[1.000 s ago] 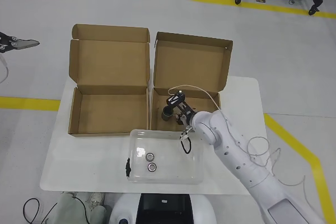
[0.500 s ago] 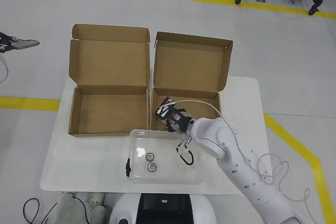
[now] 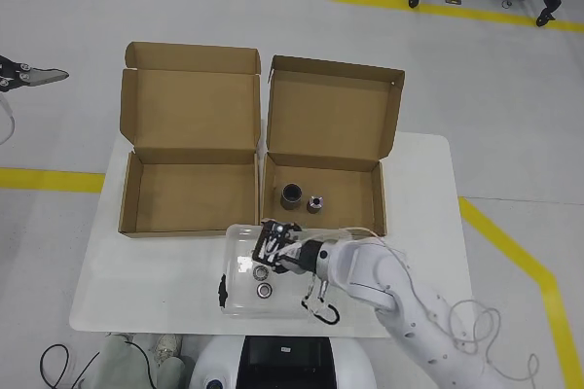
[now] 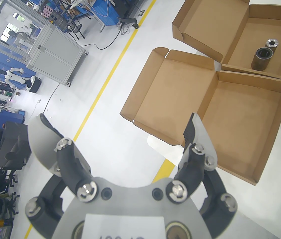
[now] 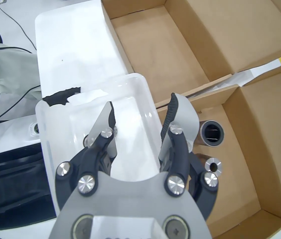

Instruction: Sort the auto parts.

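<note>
Right pincer: I see it spread, empty.
Left pincer: spread too, empty.
Clear bin: beneath the right one.
Bearings: under its fingertips.

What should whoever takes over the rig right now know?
Left gripper: open, holding nothing, off the table, over the floor.
Right gripper: open, holding nothing, over the clear bin.
Done: dark sleeve and silver bushing stand in the right box.
Left to do: two rings lie in the bin, probably bound for the left box.
</note>
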